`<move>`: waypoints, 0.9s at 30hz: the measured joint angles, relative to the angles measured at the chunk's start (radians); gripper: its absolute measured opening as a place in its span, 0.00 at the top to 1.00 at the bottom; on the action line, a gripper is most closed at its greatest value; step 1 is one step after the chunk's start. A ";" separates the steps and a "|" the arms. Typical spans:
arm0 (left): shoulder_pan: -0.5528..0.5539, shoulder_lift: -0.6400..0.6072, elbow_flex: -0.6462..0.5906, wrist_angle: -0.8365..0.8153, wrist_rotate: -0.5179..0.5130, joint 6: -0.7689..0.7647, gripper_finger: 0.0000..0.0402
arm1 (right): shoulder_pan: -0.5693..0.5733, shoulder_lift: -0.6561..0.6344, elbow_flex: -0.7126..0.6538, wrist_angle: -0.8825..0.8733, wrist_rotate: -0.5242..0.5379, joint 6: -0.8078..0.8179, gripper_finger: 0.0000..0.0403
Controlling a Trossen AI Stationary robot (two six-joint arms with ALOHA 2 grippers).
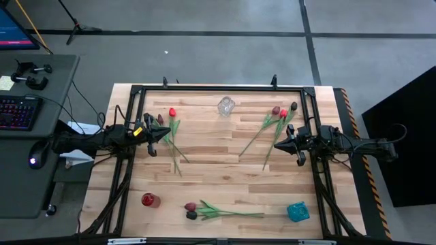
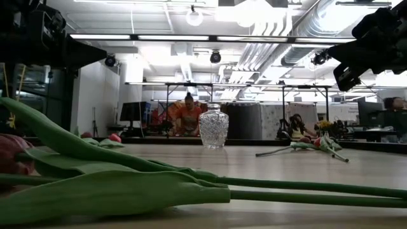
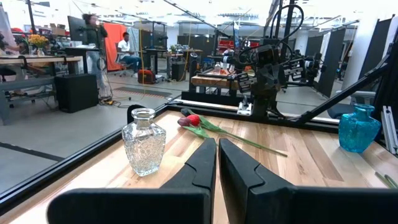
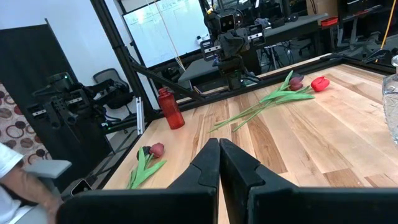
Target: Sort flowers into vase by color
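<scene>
Hands: left hand, right hand pinched empty | flowers scattered | clear vase, red vase, blue vase apart

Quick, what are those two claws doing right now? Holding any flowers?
Left gripper: closed, holding nothing.
Right gripper: closed, holding nothing.

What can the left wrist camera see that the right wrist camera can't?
Only the left wrist view shows the blue vase and the whole clear glass vase, with the shut left gripper in front.

Only the right wrist view shows the red vase and a pair of tulips lying near the table's edge, past the shut right gripper.

Both show the wooden table, flowers lying on it, and the opposite arm facing back across it. The right wrist view catches only a sliver of the clear vase at its picture edge.
</scene>
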State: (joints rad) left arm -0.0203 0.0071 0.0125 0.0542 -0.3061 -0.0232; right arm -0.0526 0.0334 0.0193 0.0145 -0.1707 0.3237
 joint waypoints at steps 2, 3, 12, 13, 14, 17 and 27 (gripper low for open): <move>0.000 0.000 0.000 0.000 0.000 0.000 0.98 | 0.000 0.000 0.000 0.000 0.000 0.000 1.00; 0.000 0.000 0.000 0.000 0.000 0.000 0.98 | 0.000 0.000 0.000 0.000 0.000 0.000 1.00; 0.000 0.000 0.000 0.000 0.000 0.000 0.98 | 0.000 0.000 0.000 0.000 0.000 0.000 1.00; 0.000 0.000 0.000 0.000 0.000 0.000 0.98 | 0.000 0.000 0.000 0.000 0.000 0.000 1.00; 0.000 0.000 0.000 0.000 0.000 0.000 0.98 | 0.000 0.000 0.000 0.000 0.000 0.000 1.00; 0.000 0.000 0.000 0.000 0.000 0.000 0.98 | 0.000 0.000 0.000 0.000 0.000 0.000 1.00; 0.000 0.000 0.000 0.000 0.000 0.000 0.98 | 0.000 0.000 0.000 0.202 0.327 0.077 1.00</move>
State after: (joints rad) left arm -0.0203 0.0073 0.0124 0.0544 -0.3061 -0.0231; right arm -0.0525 0.0338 0.0193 0.2163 0.1567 0.4004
